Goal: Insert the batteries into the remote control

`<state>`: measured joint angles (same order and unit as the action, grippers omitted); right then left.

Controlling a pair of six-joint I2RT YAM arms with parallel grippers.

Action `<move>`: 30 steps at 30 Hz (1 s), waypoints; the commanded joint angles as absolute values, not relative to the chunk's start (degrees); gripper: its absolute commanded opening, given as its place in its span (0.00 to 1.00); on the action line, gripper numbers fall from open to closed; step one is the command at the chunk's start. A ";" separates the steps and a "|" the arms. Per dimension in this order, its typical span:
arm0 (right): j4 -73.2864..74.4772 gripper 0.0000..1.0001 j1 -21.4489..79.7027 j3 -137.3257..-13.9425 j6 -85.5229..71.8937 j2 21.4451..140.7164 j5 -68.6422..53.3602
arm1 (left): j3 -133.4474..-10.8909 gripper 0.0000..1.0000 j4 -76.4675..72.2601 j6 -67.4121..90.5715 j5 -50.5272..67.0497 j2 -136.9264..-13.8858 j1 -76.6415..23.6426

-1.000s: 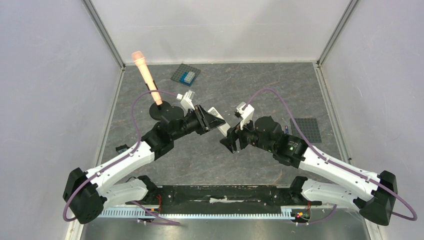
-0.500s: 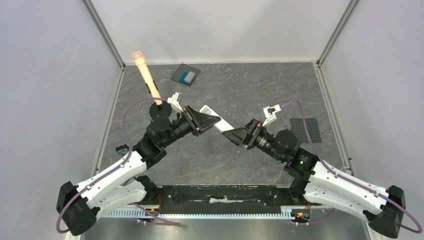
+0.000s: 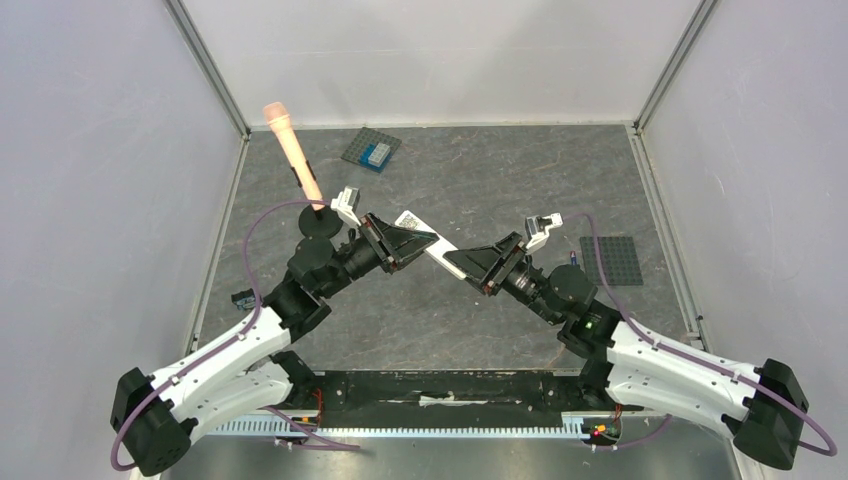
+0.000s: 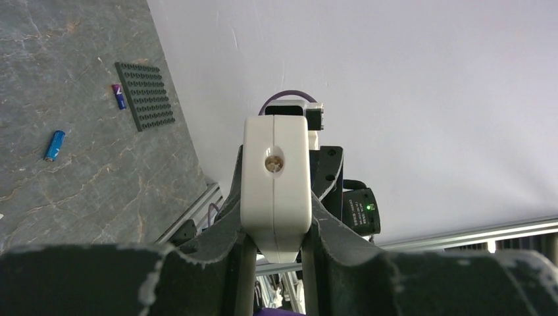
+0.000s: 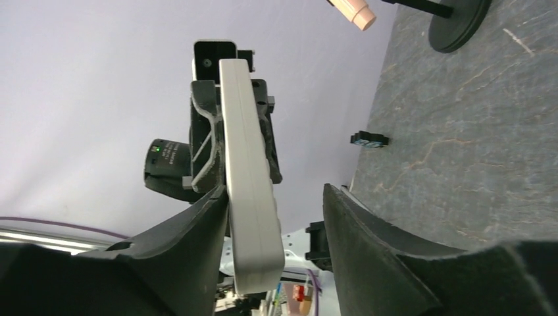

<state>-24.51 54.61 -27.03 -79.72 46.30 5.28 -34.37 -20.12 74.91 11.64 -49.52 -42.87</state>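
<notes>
My left gripper [image 3: 425, 240] is shut on the white remote control [image 3: 410, 219] and holds it above the table; the left wrist view shows its end [image 4: 276, 178] clamped between the fingers [image 4: 276, 201]. My right gripper [image 3: 465, 260] is open around the remote's other end. In the right wrist view the remote [image 5: 247, 191] stands edge-on against one jaw, with a gap to the other [image 5: 275, 194]. One blue battery [image 4: 54, 145] lies on the table. A second battery [image 4: 119, 96] lies at the edge of a dark studded plate [image 4: 146, 95], also seen from the top [image 3: 573, 258].
An orange-pink wand [image 3: 292, 150] leans on a round black stand [image 3: 320, 222] at back left. A grey studded plate with a light-blue block [image 3: 372, 151] lies at the back. The dark plate [image 3: 612, 258] is at the right. A small black part [image 3: 243, 298] lies at the left.
The right gripper swung up from pointing down and closed in around the remote's free end. The left gripper kept hold of the remote and tilted it up slightly.
</notes>
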 commanded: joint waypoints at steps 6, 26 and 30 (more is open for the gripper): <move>-30.53 0.54 55.01 -25.10 -84.76 48.66 7.36 | -33.96 0.02 -24.27 76.23 11.36 -49.04 -42.98; -34.28 0.10 55.01 -18.14 -83.72 46.91 5.15 | -33.03 0.02 -27.19 80.08 5.46 -47.59 -42.92; -36.35 0.00 55.02 -17.17 -83.47 46.70 4.46 | -32.76 0.02 -26.84 79.99 4.98 -47.52 -42.89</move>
